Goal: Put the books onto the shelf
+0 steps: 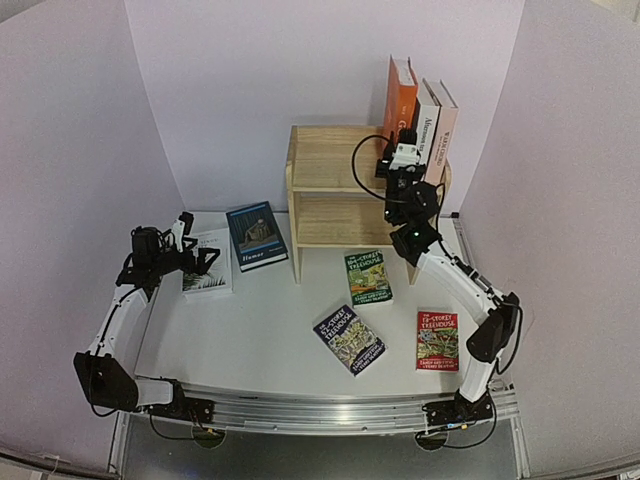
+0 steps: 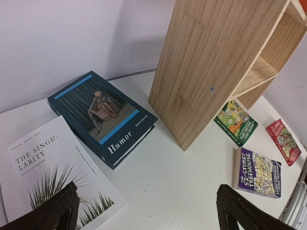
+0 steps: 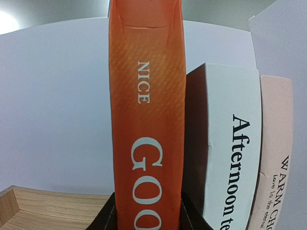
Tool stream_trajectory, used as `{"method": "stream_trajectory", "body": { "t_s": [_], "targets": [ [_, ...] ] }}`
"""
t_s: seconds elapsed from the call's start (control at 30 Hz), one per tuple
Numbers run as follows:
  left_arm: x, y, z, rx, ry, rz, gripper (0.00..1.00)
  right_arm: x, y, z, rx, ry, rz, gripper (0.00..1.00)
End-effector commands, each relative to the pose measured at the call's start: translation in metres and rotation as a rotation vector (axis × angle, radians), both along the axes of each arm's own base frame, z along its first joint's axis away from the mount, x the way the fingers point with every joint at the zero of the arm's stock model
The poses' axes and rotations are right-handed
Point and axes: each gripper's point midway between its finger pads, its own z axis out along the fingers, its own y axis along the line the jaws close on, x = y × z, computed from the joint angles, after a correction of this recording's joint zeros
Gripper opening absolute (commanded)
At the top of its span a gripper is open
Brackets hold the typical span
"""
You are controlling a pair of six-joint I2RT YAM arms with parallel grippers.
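Observation:
The orange "GOOD" book (image 1: 400, 95) (image 3: 146, 120) stands upright on top of the pale wooden shelf (image 1: 325, 190) (image 3: 48, 208). My right gripper (image 1: 403, 152) (image 3: 146, 218) is shut on its spine, a black finger pressed to each side. A white book (image 3: 232, 143) and a pinkish one (image 3: 276, 158) stand to its right. On the table lie the dark blue "Humor" book (image 1: 256, 235) (image 2: 103, 117), a white "Singularity" book (image 1: 207, 262) (image 2: 53, 167), and green (image 1: 368, 277), dark (image 1: 348, 339) and red (image 1: 437, 340) Treehouse paperbacks. My left gripper (image 1: 200, 242) (image 2: 146, 211) hangs open and empty over the white book's near corner.
The shelf's (image 2: 206, 72) lower tier holds nothing visible. Lilac walls close in behind and on both sides. A metal rail (image 1: 320, 412) runs along the table's near edge between the arm bases.

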Motion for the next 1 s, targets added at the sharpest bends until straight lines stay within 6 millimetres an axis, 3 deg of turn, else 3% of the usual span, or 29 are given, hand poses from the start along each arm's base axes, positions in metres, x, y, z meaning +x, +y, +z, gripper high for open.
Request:
{"method": "stream_trajectory", "body": {
  "t_s": [0.0,0.37,0.97],
  "targets": [
    [-0.003,-0.004,0.009,-0.001,-0.02,-0.026,1.0,-0.018,-0.02,0.023,0.07,-0.066,-0.049,0.33],
    [-0.004,-0.005,0.012,-0.003,-0.027,-0.031,1.0,-0.011,-0.016,0.034,0.017,-0.094,-0.105,0.28],
    [-0.006,-0.007,0.012,-0.014,-0.021,-0.039,1.0,-0.021,-0.026,0.027,-0.025,-0.057,-0.133,0.39]
  ]
}}
